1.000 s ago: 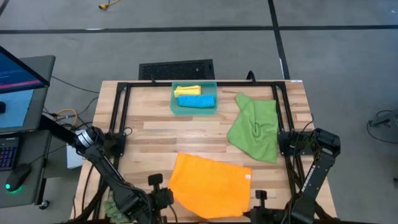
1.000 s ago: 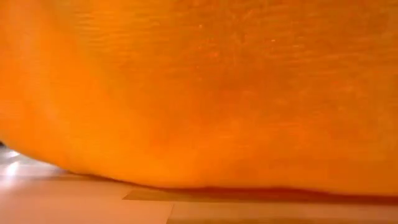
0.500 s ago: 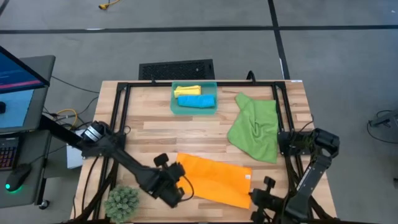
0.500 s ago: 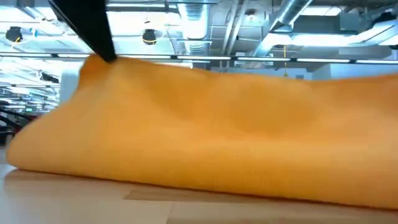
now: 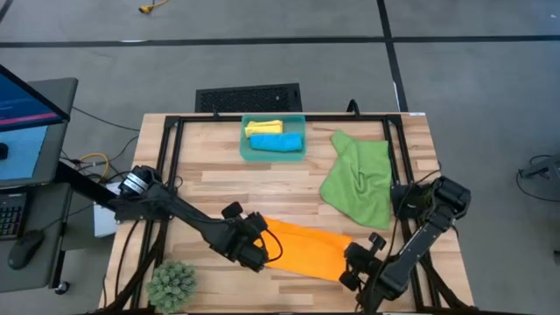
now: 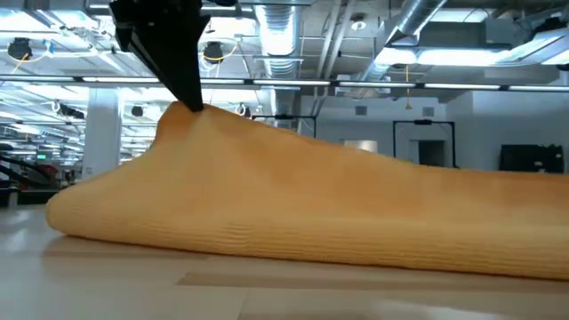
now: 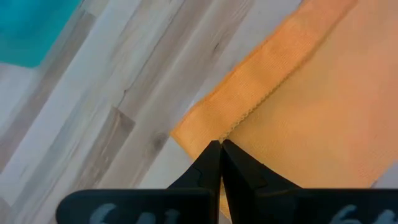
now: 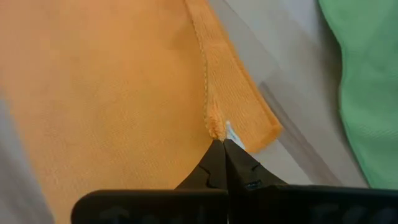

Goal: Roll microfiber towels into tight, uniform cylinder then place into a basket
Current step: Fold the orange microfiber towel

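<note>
The orange towel (image 5: 306, 249) lies near the table's front edge, folded over itself into a slanted band; it also spans the middle of the low view as an orange towel (image 6: 311, 213). My left gripper (image 5: 261, 245) is shut on its left end and my right gripper (image 5: 352, 265) on its right end. The green towel (image 5: 359, 179) lies crumpled on the table at the right. The teal basket (image 5: 245, 149) stands at the far middle, with a yellow roll (image 5: 264, 128) and a blue roll (image 5: 277, 142) in it. My left gripper pinches the orange towel's hemmed edge at its left corner (image 7: 231, 127) between the two shut fingers, slanting down from above. That corner (image 6: 200, 116) is held up off the table, and the cloth slopes down from it onto the wood. My right gripper pinches the towel's hemmed edge at the right corner (image 8: 214, 124), beside a small white tag (image 8: 231, 134), slanting down from above. The cloth around the fingers lies folded over the layer below.
A black frame (image 5: 166, 149) runs along the table's left, far and right sides. A small green plant-like clump (image 5: 172, 282) sits at the near left corner. A dark grate (image 5: 248, 96) lies on the floor beyond the table. Bare wood (image 5: 227, 188) lies between basket and orange towel.
Both grippers, shut throughout, have carried the orange towel's near corners toward the table's far edge and down. The near half has folded over the far half, which stayed in place, so the spread cloth is now a narrow band. In the low view the cloth has sunk.
</note>
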Action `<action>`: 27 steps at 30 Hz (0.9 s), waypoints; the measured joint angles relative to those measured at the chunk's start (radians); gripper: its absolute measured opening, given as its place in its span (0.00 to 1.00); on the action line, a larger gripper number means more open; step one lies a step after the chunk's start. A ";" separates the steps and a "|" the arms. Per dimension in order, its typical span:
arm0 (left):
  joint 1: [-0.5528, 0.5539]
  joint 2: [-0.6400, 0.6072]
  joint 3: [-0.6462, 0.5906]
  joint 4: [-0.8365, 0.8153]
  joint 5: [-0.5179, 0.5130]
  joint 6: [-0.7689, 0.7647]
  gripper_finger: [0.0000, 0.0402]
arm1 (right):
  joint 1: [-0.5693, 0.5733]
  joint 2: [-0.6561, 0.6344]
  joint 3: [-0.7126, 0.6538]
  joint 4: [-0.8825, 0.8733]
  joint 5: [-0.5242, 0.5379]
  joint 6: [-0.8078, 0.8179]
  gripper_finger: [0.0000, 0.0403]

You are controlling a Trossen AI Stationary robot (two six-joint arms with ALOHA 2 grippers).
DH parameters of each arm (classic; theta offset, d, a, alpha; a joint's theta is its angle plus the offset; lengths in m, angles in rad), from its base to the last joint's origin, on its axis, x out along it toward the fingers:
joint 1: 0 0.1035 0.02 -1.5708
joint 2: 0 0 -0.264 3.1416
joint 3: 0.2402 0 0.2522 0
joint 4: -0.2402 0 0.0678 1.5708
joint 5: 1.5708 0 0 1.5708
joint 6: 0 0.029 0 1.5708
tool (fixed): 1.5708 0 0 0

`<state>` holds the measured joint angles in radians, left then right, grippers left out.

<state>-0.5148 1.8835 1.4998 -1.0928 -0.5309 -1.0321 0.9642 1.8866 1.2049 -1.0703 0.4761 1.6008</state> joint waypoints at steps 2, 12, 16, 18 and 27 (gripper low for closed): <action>0.000 0.000 0.000 0.014 -0.002 0.018 0.00 | -0.005 0.000 -0.013 0.010 -0.004 0.014 0.01; 0.021 0.000 0.000 0.011 -0.004 0.053 0.00 | -0.043 0.000 -0.049 0.012 -0.006 0.034 0.01; 0.024 0.000 0.000 0.012 0.000 0.052 0.00 | -0.056 0.000 -0.049 0.013 -0.008 0.034 0.01; 0.024 0.000 0.000 0.011 0.000 0.052 0.01 | -0.057 0.000 -0.049 0.013 -0.008 0.034 0.01; 0.025 0.000 0.000 0.011 -0.028 0.060 0.19 | -0.057 0.000 -0.049 0.012 -0.008 0.049 0.01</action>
<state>-0.4900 1.8835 1.4998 -1.0818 -0.5593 -0.9718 0.9070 1.8866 1.1561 -1.0580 0.4683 1.6493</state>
